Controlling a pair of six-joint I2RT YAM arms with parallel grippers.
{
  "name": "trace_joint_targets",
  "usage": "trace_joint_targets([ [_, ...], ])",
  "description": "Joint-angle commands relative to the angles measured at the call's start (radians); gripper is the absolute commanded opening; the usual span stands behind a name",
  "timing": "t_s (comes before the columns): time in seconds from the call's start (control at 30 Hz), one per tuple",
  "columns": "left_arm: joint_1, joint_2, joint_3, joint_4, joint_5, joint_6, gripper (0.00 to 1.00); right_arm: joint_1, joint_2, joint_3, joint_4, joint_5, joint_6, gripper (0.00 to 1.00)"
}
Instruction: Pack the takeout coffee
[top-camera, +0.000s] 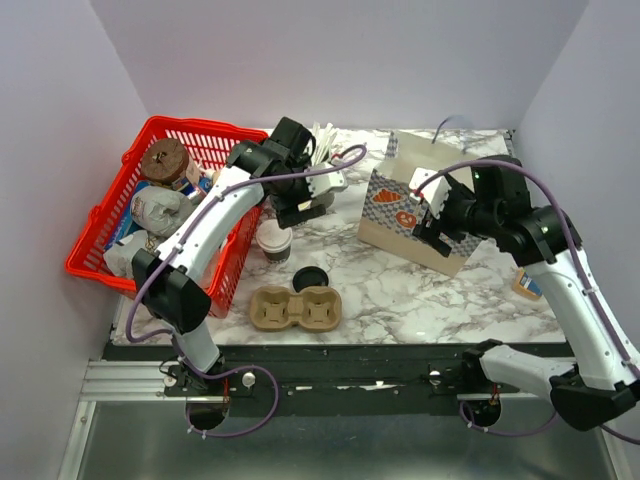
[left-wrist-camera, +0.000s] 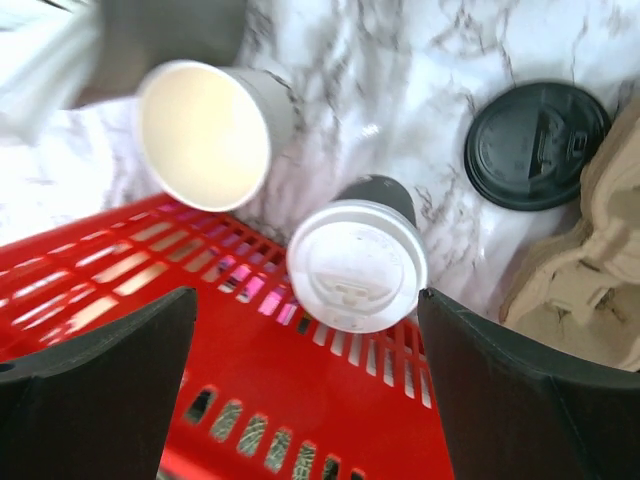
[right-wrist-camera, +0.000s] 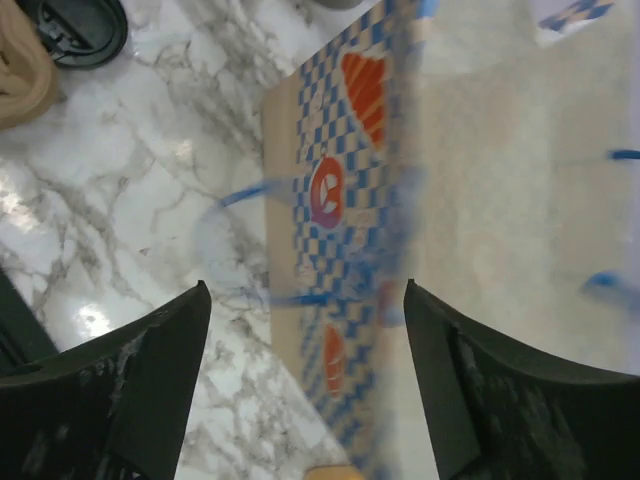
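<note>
The takeout coffee (left-wrist-camera: 357, 262), a dark cup with a white lid, stands upright on the marble (top-camera: 274, 240) against the red basket's wall. My left gripper (left-wrist-camera: 305, 300) hangs above it and the basket rim, open, with nothing between its fingers; in the top view the gripper (top-camera: 300, 208) is just behind the cup. The paper bag (top-camera: 415, 210) with its blue check print stands at the right. My right gripper (right-wrist-camera: 307, 290) is open over the bag's near top edge (right-wrist-camera: 400, 200), which looks blurred; it grips nothing.
A cream open cup (left-wrist-camera: 205, 135) stands beside the coffee. A black lid (top-camera: 310, 277) and a cardboard cup carrier (top-camera: 296, 308) lie near the front. The red basket (top-camera: 110, 215) holds wrapped items at the left. A small packet (top-camera: 527, 285) lies at the right edge.
</note>
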Motion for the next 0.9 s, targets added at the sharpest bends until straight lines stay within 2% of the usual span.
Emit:
trace_joint_targets([
  [0.0, 0.005, -0.05, 0.128, -0.038, 0.043, -0.071, 0.98, 0.008, -0.011, 0.138, 0.054, -0.011, 0.126, 0.99],
  [0.07, 0.005, -0.056, 0.172, -0.029, 0.063, -0.096, 0.98, 0.006, 0.007, 0.214, 0.076, -0.002, 0.117, 1.0],
  [0.17, 0.004, -0.071, 0.209, 0.022, 0.107, -0.142, 0.98, 0.0, 0.041, 0.245, 0.102, 0.067, 0.128, 1.0],
  [0.27, -0.001, -0.103, 0.203, 0.152, 0.146, -0.253, 0.99, -0.049, 0.026, 0.235, 0.232, 0.14, 0.161, 0.98],
  [0.3, -0.002, -0.107, 0.205, 0.192, 0.15, -0.287, 0.99, -0.076, 0.033, 0.251, 0.275, 0.211, 0.165, 0.97],
  [0.37, -0.011, -0.088, 0.244, 0.295, 0.172, -0.379, 0.99, -0.135, 0.073, 0.276, 0.298, 0.236, 0.181, 0.94],
  [0.4, -0.027, -0.071, 0.274, 0.316, 0.179, -0.401, 0.99, -0.208, 0.084, 0.279, 0.325, 0.237, 0.189, 0.92],
  [0.5, -0.068, 0.033, 0.415, 0.387, 0.158, -0.506, 0.98, -0.331, 0.16, 0.327, 0.321, 0.282, 0.232, 0.89],
  [0.67, -0.131, 0.267, 0.622, 0.459, 0.107, -0.562, 0.95, -0.397, 0.245, 0.338, 0.246, 0.354, 0.243, 0.89],
  [0.8, -0.186, 0.347, 0.633, 0.479, 0.061, -0.576, 0.95, -0.42, 0.246, 0.305, 0.119, 0.365, 0.332, 0.88],
  [0.87, -0.209, 0.386, 0.637, 0.482, 0.028, -0.574, 0.95, -0.42, 0.233, 0.258, 0.106, 0.363, 0.355, 0.88],
])
